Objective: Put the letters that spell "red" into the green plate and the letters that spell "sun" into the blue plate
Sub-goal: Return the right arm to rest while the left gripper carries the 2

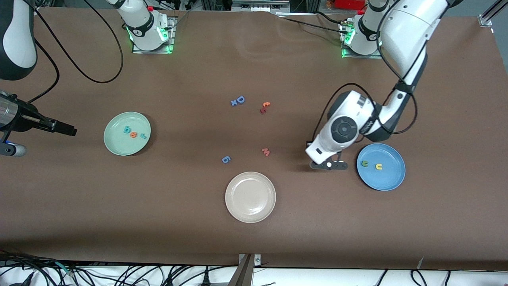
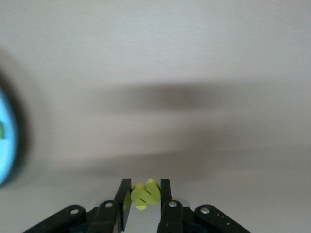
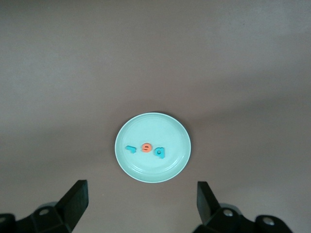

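Yellow foam s (image 2: 146, 193) sat clamped in our left end effector (image 1: 329, 165), low over the counter (image 1: 254, 238) just beside the blue plate (image 1: 391, 179), which already carried the n (image 1: 364, 163) and u (image 1: 379, 166). We judged a short carry over the rim, then a low release, best. Our right end effector (image 3: 141, 199) waited, fingers apart, above the green plate (image 3: 170, 126) holding r, e, d.

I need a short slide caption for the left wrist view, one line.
Left gripper shut on the yellow s above bare brown table, blue plate at the edge.
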### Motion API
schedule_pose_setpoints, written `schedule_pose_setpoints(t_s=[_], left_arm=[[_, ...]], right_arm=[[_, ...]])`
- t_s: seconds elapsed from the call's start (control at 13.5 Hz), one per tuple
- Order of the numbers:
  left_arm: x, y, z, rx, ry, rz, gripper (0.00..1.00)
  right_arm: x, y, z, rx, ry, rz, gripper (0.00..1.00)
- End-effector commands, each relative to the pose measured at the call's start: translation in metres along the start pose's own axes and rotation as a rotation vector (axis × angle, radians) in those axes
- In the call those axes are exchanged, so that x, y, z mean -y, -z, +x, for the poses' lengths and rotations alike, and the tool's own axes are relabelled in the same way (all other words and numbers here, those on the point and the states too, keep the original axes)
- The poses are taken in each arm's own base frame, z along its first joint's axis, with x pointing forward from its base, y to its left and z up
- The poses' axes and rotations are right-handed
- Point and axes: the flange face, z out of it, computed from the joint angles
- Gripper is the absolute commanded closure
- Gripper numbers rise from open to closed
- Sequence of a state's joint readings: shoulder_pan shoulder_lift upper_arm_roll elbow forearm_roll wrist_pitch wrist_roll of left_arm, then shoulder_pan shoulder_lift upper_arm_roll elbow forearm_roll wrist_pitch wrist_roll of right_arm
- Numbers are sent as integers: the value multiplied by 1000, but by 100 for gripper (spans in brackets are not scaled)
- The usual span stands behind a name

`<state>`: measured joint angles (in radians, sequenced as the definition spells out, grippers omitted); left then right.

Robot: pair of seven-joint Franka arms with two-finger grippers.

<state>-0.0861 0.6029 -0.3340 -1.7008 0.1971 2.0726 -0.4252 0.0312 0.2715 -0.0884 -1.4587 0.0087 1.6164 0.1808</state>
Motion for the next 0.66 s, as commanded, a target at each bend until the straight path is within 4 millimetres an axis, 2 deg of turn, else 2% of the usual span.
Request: schedule_pose_setpoints(t_s=[0.0, 0.22, 0.37, 0.44, 0.59], left_arm=[[37, 20, 0, 15, -79, 18, 80], [81, 26, 7, 23, -156, 9, 80], [122, 26, 14, 24, -210, -7, 79], [138, 25, 16, 24, -241, -13, 79], [155, 25, 25, 14, -302, -8, 80]], right_arm=[[-4, 6, -3, 1, -17, 13, 1], [2, 1, 3, -27, -37, 15, 1], [7, -11, 2, -6, -54, 8, 1], [7, -11, 1, -4, -63, 10, 1], [9, -11, 0, -5, -63, 8, 1]])
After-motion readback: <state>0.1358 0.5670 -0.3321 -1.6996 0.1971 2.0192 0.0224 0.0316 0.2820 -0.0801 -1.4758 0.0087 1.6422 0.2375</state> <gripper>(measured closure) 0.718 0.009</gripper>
